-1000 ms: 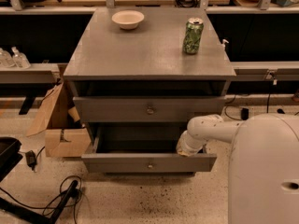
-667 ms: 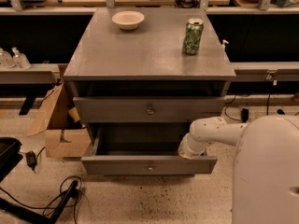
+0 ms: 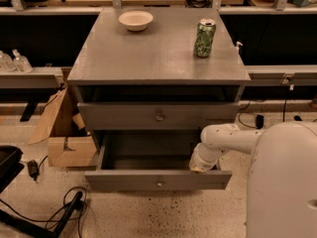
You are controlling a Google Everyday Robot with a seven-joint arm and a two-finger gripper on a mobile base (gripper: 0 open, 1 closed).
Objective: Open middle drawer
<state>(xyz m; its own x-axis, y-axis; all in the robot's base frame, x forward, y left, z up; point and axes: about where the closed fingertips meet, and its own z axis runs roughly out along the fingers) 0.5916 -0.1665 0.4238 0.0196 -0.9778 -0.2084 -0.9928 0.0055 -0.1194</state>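
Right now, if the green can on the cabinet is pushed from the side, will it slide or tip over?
It would likely tip: the can stands upright, tall and narrow. Once down, its round body would probably roll on the flat cabinet top. The gripper is down at the right end of the open middle drawer.

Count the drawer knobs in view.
2: one on the upper drawer, one on the pulled-out middle drawer, with the gripper at its right front corner.
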